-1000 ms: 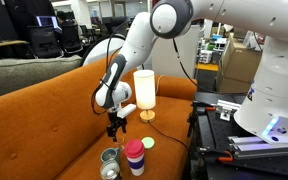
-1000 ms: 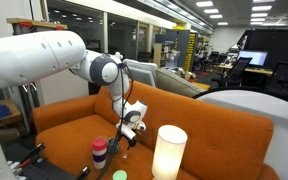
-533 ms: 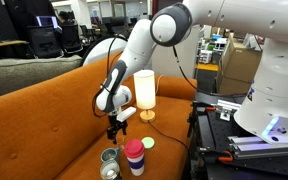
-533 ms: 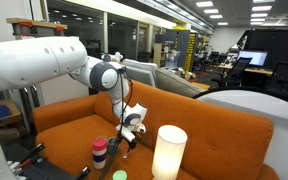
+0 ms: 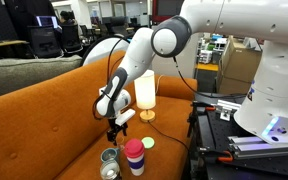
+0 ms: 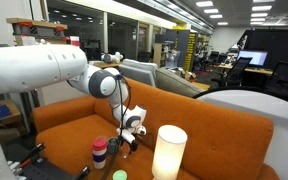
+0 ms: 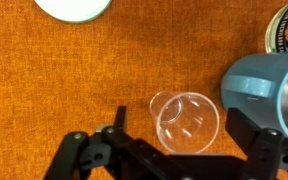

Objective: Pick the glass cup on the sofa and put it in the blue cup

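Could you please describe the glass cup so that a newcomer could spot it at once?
On the orange sofa, look at the seat under the open gripper, right beside the blue cup. The glass cup is the small clear tumbler there: orange fabric shows through it, unlike the opaque neighbour and the shiny silvery cup.

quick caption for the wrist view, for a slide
Open end effector poised over the glass cup on the orange sofa, blue cup alongside.

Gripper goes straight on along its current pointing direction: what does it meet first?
Most likely the glass cup: in the wrist view it sits between the fingers of the open gripper, on the sofa. The blue cup is close beside it, so one finger could clip its rim; depth is unclear.
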You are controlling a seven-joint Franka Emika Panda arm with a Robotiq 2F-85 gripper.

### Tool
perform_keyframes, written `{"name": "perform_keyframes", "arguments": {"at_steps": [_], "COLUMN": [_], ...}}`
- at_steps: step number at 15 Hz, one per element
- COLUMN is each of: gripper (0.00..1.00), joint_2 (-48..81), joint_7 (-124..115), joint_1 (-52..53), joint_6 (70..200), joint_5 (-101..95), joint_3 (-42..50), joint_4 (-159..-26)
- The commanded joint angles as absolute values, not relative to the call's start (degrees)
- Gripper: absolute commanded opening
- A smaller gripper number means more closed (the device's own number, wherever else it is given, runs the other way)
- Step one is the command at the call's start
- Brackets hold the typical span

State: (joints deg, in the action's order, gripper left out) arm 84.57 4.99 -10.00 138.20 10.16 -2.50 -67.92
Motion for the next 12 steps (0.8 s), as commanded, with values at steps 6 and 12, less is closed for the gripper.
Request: {"name": "perform_keyframes", "arguments": {"at_steps": [6, 12], "gripper": [0.60, 0.31], "joint_2": [84.48, 84.47], "joint_7": [2.05, 2.10], "joint_1": [-8.89, -8.87], "joint_6": [135.64, 134.98], "joint_5": [8.91, 8.87], "joint_3": [-1.29, -1.33], "joint_4": [-66.79, -66.36]}}
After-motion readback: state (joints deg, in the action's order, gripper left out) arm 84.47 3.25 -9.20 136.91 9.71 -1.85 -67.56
